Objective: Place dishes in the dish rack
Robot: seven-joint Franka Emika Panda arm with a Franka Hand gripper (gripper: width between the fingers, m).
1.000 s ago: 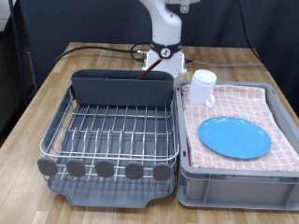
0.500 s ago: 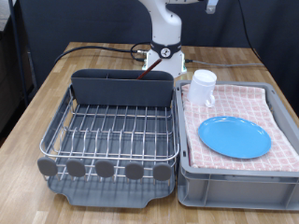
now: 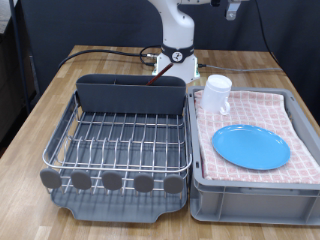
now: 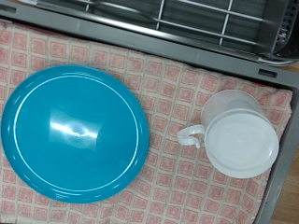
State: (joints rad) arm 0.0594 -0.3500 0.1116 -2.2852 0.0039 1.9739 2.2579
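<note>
Pincer point(image 3: 233, 10) hung high at the exterior view's top edge, above the grey crate point(image 3: 250, 190), with its fingers too cropped to tell whether they were parted or closed, and nothing showed between them. Blue plate point(image 4: 73, 131) and white mug point(image 4: 239, 135) lay apart on the pink checked cloth point(image 4: 173, 79), while the dish rack point(image 3: 120, 140) stood beside the crate on the tabletop point(image 3: 60, 85). Judging from this, a good pick would centre squarely over one dish before descending, taking the mug by its upturned base or the plate by an edge, since the flat plate offers little to grip.
</note>
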